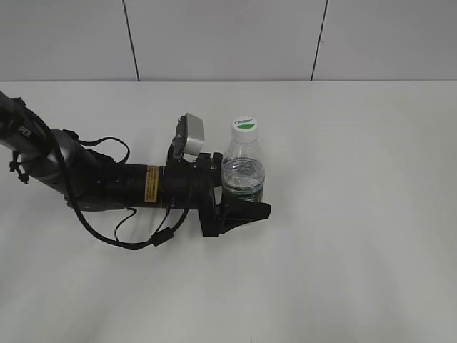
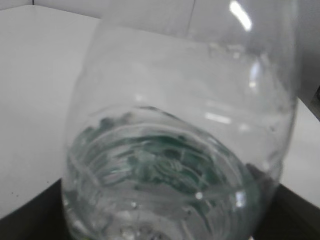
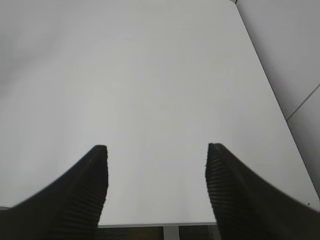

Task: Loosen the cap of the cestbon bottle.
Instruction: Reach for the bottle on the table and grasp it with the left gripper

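The cestbon bottle stands upright near the table's middle, clear, with water and a green label low down. Its white cap, marked with a green half-circle, sits on top with nothing touching it. My left gripper reaches in from the left, lying low, and is shut on the bottle's lower body; the near finger presses its front side. In the left wrist view the bottle fills the frame between dark fingers. My right gripper is open over bare table, holding nothing, and does not show in the exterior view.
The white table spreads all round the bottle. The left arm and its looping cables lie across the table's left half. A panelled wall rises behind. The table's edge shows under the right gripper.
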`<act>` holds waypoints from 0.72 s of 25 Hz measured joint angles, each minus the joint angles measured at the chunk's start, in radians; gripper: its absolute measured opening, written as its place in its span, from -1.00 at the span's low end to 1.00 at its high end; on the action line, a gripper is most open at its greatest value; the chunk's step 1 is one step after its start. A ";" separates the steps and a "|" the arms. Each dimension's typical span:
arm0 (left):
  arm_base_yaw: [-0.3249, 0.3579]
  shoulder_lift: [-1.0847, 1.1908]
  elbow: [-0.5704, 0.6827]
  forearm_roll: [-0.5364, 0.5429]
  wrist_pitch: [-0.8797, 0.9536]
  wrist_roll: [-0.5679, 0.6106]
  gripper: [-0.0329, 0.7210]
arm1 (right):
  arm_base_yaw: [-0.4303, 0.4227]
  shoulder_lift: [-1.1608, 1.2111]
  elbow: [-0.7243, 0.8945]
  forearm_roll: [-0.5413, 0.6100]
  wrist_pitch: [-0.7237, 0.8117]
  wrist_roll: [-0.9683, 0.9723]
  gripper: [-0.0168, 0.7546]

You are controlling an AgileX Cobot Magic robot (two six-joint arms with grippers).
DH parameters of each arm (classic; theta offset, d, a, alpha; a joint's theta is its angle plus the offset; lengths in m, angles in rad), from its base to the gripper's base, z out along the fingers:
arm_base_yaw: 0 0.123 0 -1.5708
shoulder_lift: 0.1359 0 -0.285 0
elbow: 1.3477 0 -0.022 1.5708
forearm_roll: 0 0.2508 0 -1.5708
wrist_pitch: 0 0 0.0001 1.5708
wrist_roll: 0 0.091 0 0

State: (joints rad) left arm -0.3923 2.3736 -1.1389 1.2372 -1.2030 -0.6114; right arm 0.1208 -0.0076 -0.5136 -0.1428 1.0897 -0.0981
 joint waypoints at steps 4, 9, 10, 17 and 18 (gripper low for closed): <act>0.000 0.000 0.000 0.000 0.000 0.000 0.58 | 0.000 0.000 0.000 0.000 0.000 0.000 0.27; 0.000 0.000 0.000 0.001 0.000 0.000 0.58 | 0.000 0.000 0.000 0.000 0.000 0.000 0.27; 0.000 0.000 0.000 0.001 0.000 0.000 0.58 | 0.000 0.000 0.000 -0.001 0.000 0.000 0.27; 0.000 0.000 0.000 0.000 0.000 0.000 0.42 | 0.000 0.000 0.000 -0.002 0.000 0.000 0.27; 0.000 0.000 0.000 0.000 0.000 0.000 0.35 | 0.000 0.000 0.000 -0.002 0.000 0.000 0.27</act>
State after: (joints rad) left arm -0.3923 2.3736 -1.1389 1.2371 -1.2033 -0.6114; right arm 0.1208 -0.0076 -0.5136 -0.1450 1.0897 -0.0981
